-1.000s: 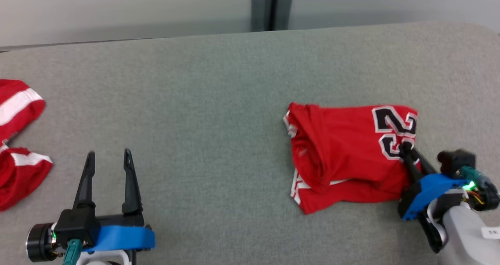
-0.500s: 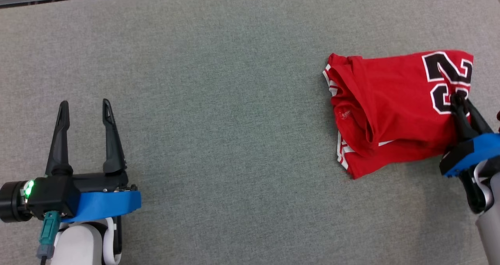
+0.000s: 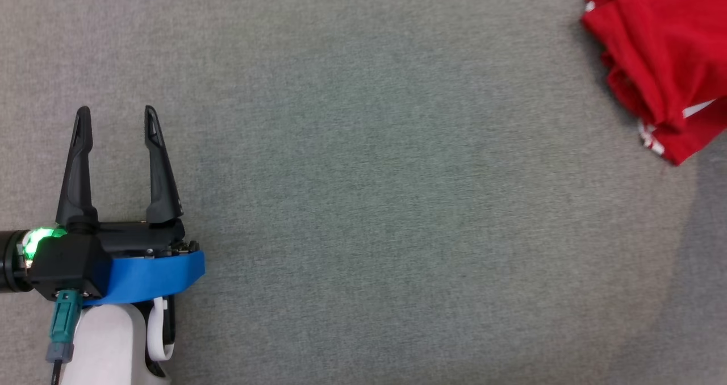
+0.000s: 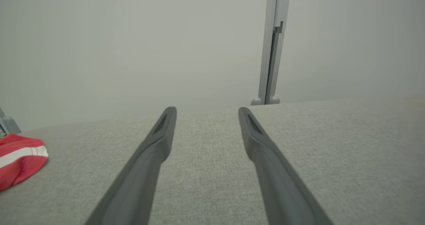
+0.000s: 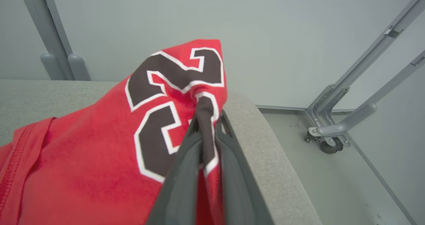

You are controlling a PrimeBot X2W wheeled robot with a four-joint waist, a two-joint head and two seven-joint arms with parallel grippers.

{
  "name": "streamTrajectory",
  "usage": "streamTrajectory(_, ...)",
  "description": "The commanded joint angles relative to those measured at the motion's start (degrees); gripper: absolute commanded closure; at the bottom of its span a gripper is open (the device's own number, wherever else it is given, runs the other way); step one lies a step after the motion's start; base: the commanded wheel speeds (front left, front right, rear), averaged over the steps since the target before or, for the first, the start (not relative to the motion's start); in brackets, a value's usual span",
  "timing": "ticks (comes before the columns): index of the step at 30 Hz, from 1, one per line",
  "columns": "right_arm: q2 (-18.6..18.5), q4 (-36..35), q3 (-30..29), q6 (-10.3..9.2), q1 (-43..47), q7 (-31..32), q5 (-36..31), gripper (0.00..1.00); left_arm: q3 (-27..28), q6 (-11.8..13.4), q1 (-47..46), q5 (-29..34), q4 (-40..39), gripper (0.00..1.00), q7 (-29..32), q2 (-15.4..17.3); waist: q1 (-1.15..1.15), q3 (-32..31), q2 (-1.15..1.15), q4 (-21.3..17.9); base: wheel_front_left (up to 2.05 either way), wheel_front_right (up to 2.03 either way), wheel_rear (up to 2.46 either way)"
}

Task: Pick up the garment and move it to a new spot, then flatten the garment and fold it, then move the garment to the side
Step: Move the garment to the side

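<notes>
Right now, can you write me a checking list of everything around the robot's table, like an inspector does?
Surface: grey fabric table, flat, with a rounded edge.
Job's things: red jersey with a dark number, bunched near the table's right edge.
Clutter: red-and-white garment at the far left.
Pincers: left pincer open, holding nothing; right pincer shut on the jersey's number.
Cables: teal plug with a dark lead at the left wrist.
Surroundings: pale wall, grey post, wheeled frame on the floor.
</notes>
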Motion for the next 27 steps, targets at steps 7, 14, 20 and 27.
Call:
streamTrajectory(7,-6.5,8.5,-3.6,-0.01,-7.5,-0.3,-1.0,1.0,-0.5,0.7,-2.1,0.2,-1.6,0.0,-0.2,-0.2,0.0,4.7,0.0,3.9,0.0,0.0,0.0)
streamTrajectory(14,-9.4,16.3,-5.6,-0.01,-12.2,-1.2,-2.7,1.0,-0.5,1.2,-2.6,0.2,-2.9,0.0,-0.2,0.0,0.0,5.8,0.0,5.1,0.0,0.0,0.0)
streamTrajectory(20,-8.2,21.5,-5.9,-0.01,-13.9,-2.7,-4.7,0.0,-0.4,1.5,-1.6,0.0,-2.4,0.0,-0.2,0.1,0.0,4.4,0.0,4.9,0.0,0.0,0.0)
streamTrajectory(27,-3.9,21.2,-3.9,-0.01,-10.9,-8.2,-8.0,0.0,0.0,1.3,2.0,-1.3,0.5,0.0,-0.2,-0.1,0.0,-4.6,0.0,4.2,0.0,0.0,0.0)
